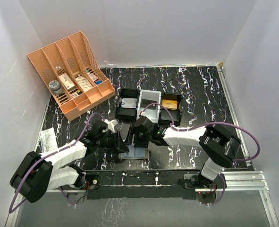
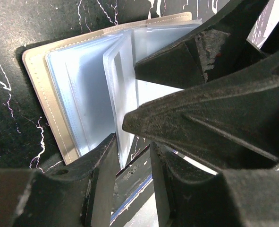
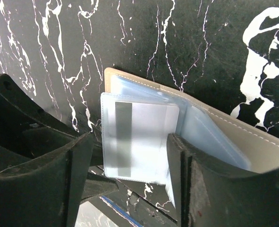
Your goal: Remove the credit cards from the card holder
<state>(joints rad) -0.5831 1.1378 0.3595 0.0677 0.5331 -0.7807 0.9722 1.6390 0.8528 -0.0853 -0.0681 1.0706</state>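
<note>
The card holder [image 1: 135,152] lies open on the black marbled table [image 1: 200,90], close to the near edge and about midway between the left and right edges. From above, both wrists cover most of it, leaving only a grey-blue strip showing. The left gripper [image 1: 119,142] comes in from the left edge. In its wrist view its fingers [image 2: 101,179] stand narrowly apart with the lower edge of an upright clear sleeve [image 2: 122,118] reaching between them. Whether either finger touches that leaf cannot be made out. The right gripper's dark bulk fills the upper right of that view and hides the rest of the holder. The right gripper [image 3: 130,137] has its jaws set wide, one on each side of a flat sleeve that holds a pale card [image 3: 144,113] with a grey stripe. The card's lower edge shows between the fingers, and the right finger [image 3: 181,179] overlaps the sleeve's edge. The beige cover [image 3: 252,142] runs out of frame. Beyond the holder, toward the middle of the table, is a black tray [image 1: 148,91]. Its right compartment holds something flat and orange [image 1: 170,103], its left something flat and grey, and its middle is partly hidden by the right wrist. An orange organiser [image 1: 71,71] fills the far left corner, its contents too small to read.
</note>
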